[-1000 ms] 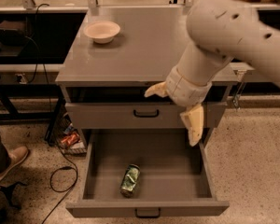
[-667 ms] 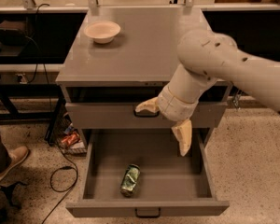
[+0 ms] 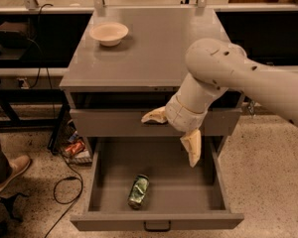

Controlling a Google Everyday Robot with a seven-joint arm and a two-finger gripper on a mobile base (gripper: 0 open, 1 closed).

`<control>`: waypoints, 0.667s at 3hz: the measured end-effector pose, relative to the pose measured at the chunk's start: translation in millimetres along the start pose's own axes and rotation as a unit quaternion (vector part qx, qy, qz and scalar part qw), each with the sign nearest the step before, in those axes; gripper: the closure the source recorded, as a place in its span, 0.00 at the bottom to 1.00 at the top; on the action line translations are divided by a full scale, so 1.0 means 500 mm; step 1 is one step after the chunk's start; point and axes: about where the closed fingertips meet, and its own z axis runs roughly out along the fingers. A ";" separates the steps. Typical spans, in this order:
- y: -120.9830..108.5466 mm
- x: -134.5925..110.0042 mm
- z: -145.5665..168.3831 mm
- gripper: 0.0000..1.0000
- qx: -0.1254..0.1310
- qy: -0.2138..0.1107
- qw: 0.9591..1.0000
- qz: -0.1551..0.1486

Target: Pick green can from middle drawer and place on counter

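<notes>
The dented green can (image 3: 138, 191) lies on its side on the grey floor of the pulled-out middle drawer (image 3: 208, 190), left of centre near the front. My gripper (image 3: 172, 137) hangs above the drawer's back part, up and to the right of the can. Its two cream fingers (image 3: 192, 148) are spread wide apart and hold nothing. One finger points left along the upper drawer front, the other points down into the drawer. The grey counter (image 3: 164, 48) tops the cabinet behind my arm.
A cream round bowl (image 3: 109, 33) stands on the counter's back left. A shut upper drawer front (image 3: 109, 123) sits above the open one. On the speckled floor at left lie black cables (image 3: 64, 182), small litter (image 3: 74, 148) and a person's shoe (image 3: 7, 172).
My arm and gripper have moved down and slightly left, still above the open drawer. The can has not moved.
</notes>
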 end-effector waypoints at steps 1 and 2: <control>-0.016 0.014 0.061 0.00 0.000 0.018 0.998 -0.053; -0.047 0.039 0.145 0.00 0.009 0.017 0.992 -0.121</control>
